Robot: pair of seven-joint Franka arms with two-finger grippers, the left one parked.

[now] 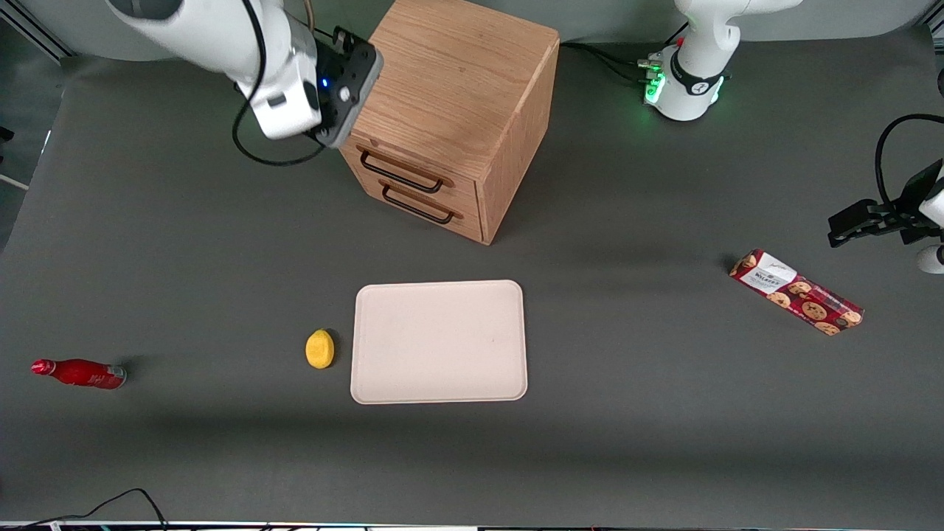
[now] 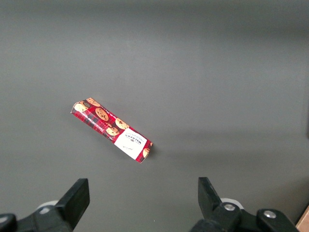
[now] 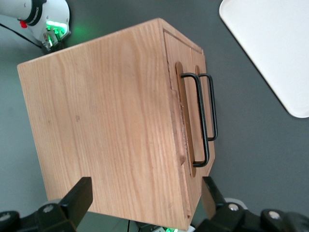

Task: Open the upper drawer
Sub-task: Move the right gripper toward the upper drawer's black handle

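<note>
Jaws [image 3: 145,200] spread above cabinet [image 1: 450,88]; upper drawer [image 1: 402,171] seemingly closed; tray [image 1: 439,341], lemon [image 1: 319,349] nearer camera.

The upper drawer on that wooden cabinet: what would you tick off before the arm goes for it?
1. Upper drawer shut, front flush with the cabinet: ok, nothing has been opened yet.
2. Its black handle in sight and unobstructed: ok.
3. Gripper open enough to take the handle: ok, fingers spread apart in the right wrist view.
4. Gripper lined up with the handle: not ok, it hovers above the cabinet's top edge, not in front of the drawer.
5. Right handle chosen, not the lower drawer one: cannot tell yet.
6. Room for the drawer to slide out: ok, the tray and lemon lie nearer the front camera, apart from the cabinet.
</note>
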